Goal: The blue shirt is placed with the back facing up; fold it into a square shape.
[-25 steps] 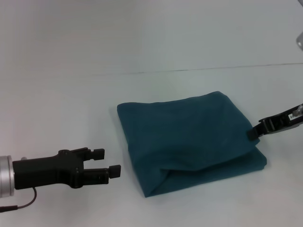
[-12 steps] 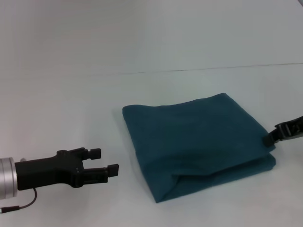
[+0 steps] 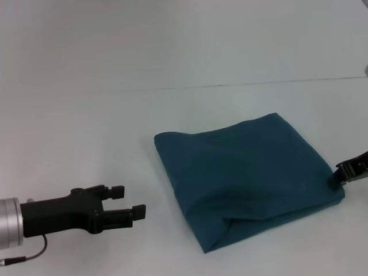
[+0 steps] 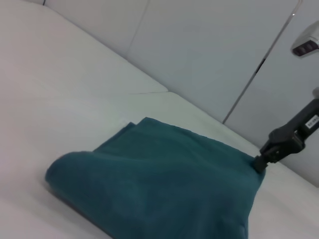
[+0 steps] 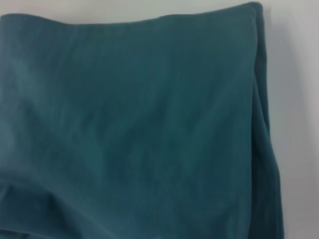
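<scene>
The blue shirt (image 3: 247, 175) lies folded into a thick, roughly square bundle on the white table (image 3: 86, 126), plain side up. My right gripper (image 3: 335, 180) is at the bundle's right edge, pinched shut on the cloth there; the left wrist view shows the right gripper (image 4: 260, 164) biting the shirt (image 4: 159, 184) at that corner. The right wrist view is filled by the shirt (image 5: 134, 124). Low on the left, my left gripper (image 3: 129, 202) hovers open and holds nothing, about a hand's width from the bundle.
A seam line (image 3: 230, 84) crosses the white table behind the shirt. A pale wall with panel joints (image 4: 259, 64) rises beyond the table in the left wrist view.
The right gripper has pulled toward the right and slightly nearer, dragging the folded shirt with it. The left gripper has dropped a little lower, still open.
</scene>
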Controlling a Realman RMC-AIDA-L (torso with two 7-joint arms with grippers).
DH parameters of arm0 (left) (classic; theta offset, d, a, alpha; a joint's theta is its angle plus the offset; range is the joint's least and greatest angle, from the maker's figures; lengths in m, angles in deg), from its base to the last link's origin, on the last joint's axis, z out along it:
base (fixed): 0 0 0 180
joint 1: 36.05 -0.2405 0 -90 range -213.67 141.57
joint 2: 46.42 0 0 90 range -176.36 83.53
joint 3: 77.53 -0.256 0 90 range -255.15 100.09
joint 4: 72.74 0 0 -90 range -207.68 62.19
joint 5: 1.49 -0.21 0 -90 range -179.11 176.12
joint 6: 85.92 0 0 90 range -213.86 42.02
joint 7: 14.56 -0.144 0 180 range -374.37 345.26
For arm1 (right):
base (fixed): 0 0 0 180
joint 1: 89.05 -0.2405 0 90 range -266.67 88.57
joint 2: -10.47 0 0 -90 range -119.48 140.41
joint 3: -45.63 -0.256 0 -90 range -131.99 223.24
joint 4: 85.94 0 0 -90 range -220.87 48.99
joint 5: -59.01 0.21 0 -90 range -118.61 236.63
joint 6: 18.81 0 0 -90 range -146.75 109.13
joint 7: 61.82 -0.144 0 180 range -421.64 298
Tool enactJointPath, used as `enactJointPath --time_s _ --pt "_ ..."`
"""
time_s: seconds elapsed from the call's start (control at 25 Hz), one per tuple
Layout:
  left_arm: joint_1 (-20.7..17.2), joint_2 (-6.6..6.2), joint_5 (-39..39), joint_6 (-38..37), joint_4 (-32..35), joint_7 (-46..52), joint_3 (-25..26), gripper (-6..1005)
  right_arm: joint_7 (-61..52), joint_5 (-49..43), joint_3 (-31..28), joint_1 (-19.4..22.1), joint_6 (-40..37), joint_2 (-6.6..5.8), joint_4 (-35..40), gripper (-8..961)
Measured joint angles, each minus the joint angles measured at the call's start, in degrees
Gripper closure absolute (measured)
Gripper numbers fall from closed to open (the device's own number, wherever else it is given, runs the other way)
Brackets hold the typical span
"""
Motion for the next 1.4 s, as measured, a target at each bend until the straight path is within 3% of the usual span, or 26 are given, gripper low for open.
enactJointPath --time_s 0.28,0.4,0.8,0.92,1.0,1.16,1.4 --pt "-2.76 1.29 2.08 -0.74 -0.39 -0.22 0.0 108 0.03 0.22 -0.31 -0.41 -0.17 -0.3 -0.2 943" --pt "-3.5 1.47 3.3 0.0 -4.02 -3.95 -0.44 108 -0.01 0.24 -0.43 -0.61 -0.51 -0.35 -0.22 943" --pt "-1.59 1.5 7.16 5.04 -11.9 -11.46 -4.56 109 -1.22 0.18 -0.11 -1.27 -1.09 -0.39 -0.31 942" --pt "1.12 1.14 6.61 10.1 -11.54 -2.05 -10.57 110 -1.33 0.09 -0.17 -1.3 -1.27 -0.44 -0.31 943" --pt "1.46 1.11 6.47 10.82 -11.12 -0.86 -11.76 110 -1.34 0.08 -0.19 -1.18 -1.27 -0.49 -0.31 943" --pt "1.8 1.37 6.08 15.45 -7.52 4.58 -19.46 111 -1.34 0.09 -0.17 -0.96 -1.13 -0.5 -0.3 941" --pt "3.37 1.19 6.04 16.48 -4.44 13.4 -26.35 111 -1.2 -0.05 -0.31 -0.8 -1.05 -0.61 -0.3 938"
